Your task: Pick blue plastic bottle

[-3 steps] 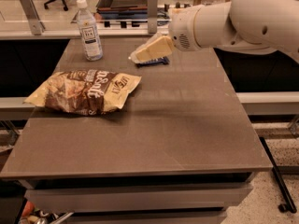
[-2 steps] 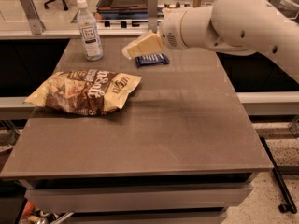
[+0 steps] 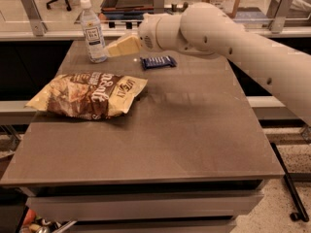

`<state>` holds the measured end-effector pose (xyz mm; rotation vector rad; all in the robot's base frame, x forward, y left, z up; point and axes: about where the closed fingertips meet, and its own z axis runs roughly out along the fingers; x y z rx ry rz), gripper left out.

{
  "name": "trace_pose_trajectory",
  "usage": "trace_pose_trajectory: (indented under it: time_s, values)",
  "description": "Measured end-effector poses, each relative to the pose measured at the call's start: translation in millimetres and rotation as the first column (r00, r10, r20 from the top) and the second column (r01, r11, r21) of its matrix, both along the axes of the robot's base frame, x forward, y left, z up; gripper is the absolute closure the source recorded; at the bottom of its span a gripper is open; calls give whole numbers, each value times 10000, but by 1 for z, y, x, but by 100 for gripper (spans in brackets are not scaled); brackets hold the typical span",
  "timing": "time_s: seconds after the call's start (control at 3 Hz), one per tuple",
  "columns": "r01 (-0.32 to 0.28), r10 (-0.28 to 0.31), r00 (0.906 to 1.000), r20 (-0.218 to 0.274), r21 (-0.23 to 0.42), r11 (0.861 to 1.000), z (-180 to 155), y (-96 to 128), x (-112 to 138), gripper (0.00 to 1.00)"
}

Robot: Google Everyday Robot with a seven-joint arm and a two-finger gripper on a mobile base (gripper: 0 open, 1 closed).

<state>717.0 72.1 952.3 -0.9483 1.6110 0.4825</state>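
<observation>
The blue plastic bottle (image 3: 94, 31) stands upright at the far left of the brown table (image 3: 194, 130). It is clear with a white cap and a white label with dark print. My gripper (image 3: 111, 48) reaches in from the right on the large white arm. Its cream-coloured tip points left and sits just right of the bottle, near its lower half, a small gap apart. Nothing shows in its hold.
A brown snack bag (image 3: 90, 94) lies on the table's left side, in front of the bottle. A small dark-blue snack bar wrapper (image 3: 158, 61) lies near the back middle, under my arm. Rails, a tray and an office chair stand behind the table.
My gripper has moved left across the back of the table, from above the blue wrapper to just beside the bottle. The bottle and the bag have not moved.
</observation>
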Motion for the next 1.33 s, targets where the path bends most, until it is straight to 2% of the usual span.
trace_pose_trajectory:
  time_s: [0.67, 1.33]
  values:
    - [-846, 851, 9964, -60, 583, 9947, -17, 67, 37, 0]
    - [-1302, 1287, 9915, 205, 1084, 9855, -13, 104, 69, 0]
